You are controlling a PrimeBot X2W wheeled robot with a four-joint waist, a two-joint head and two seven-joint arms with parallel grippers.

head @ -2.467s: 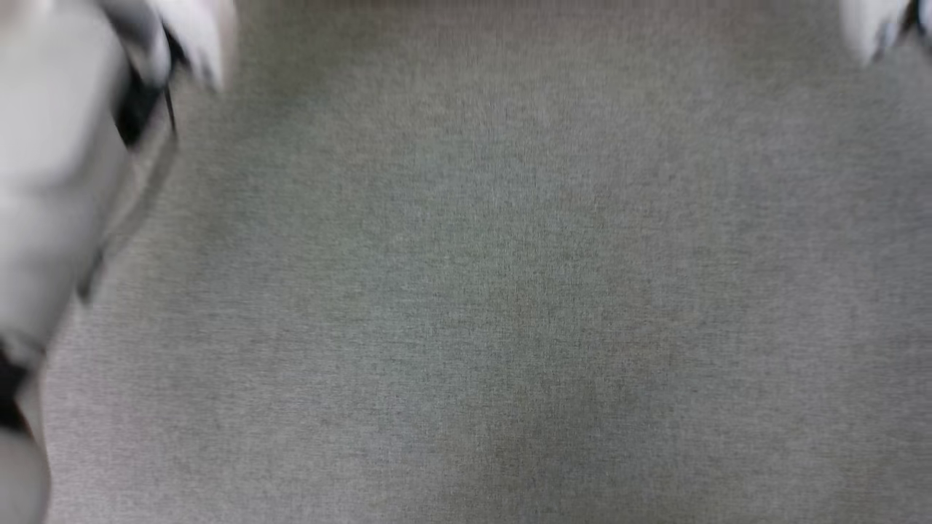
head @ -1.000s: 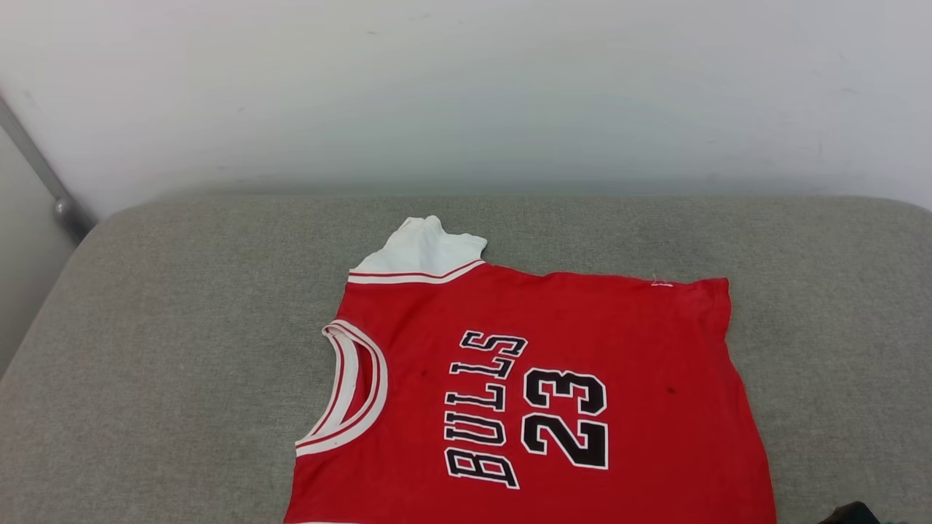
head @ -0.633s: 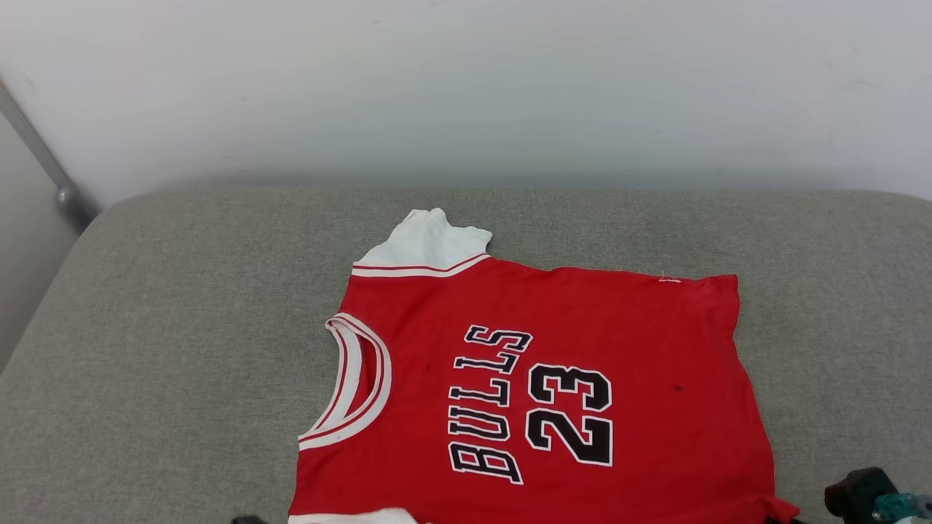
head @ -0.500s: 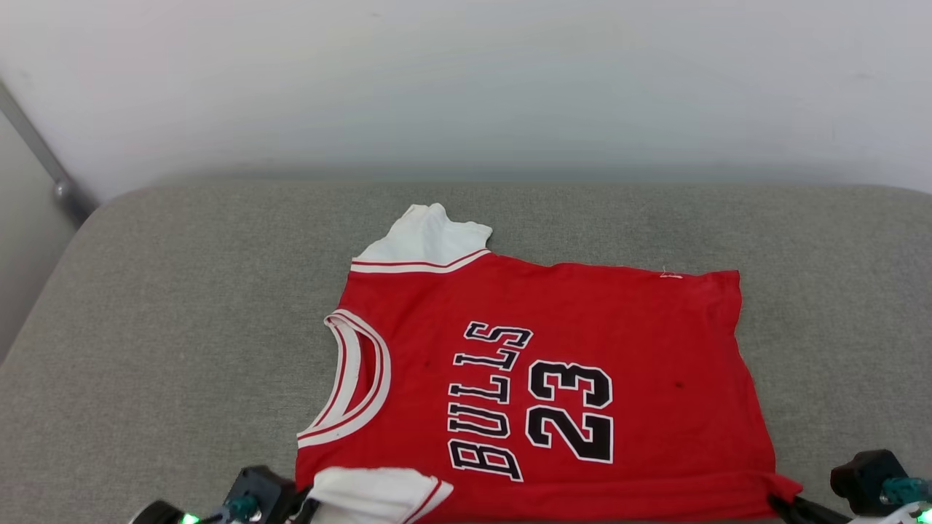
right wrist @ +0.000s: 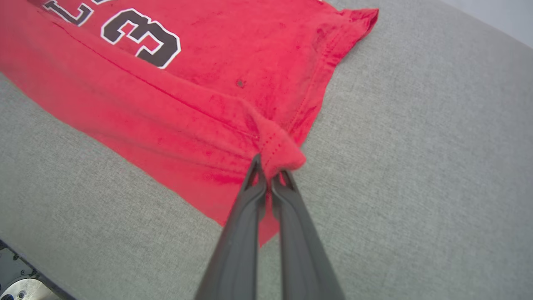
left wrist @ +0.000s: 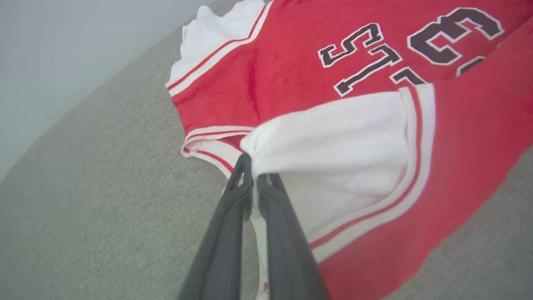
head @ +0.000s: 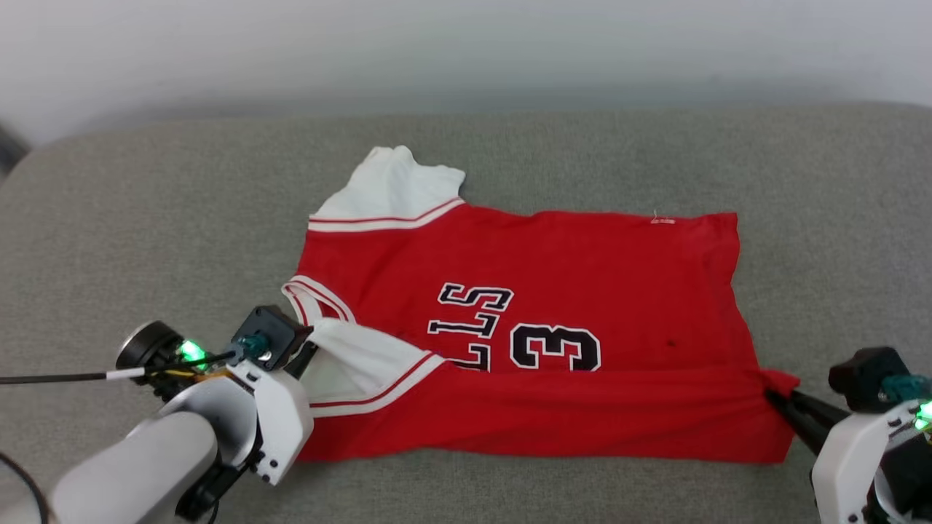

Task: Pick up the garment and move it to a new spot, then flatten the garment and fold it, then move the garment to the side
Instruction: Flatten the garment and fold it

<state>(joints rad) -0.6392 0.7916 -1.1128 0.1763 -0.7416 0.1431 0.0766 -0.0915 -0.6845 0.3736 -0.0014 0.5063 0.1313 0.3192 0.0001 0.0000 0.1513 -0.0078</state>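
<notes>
Now my left gripper (left wrist: 251,166), clenched on a white sleeve (left wrist: 333,141), and my right gripper (right wrist: 268,166), clenched on a hem corner (right wrist: 283,152), have drawn the near edge of the red jersey T-shirt with white short sleeves (head: 582,276) over its black lettering (head: 473,313) on the grey fabric cushion (head: 145,204): the fold has begun.

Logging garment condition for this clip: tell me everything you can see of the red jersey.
The red jersey looks like soft knit, with white short sleeves, red-white striped trim and collar, and black white-outlined lettering. It lies sideways on the grey cushion, collar toward the robot's left, mostly flat. Its near edge is lifted and folded over the print, leaving "LS" and "3" readable. The left claw is shut on the near white sleeve, the right claw on the near hem corner.
</notes>
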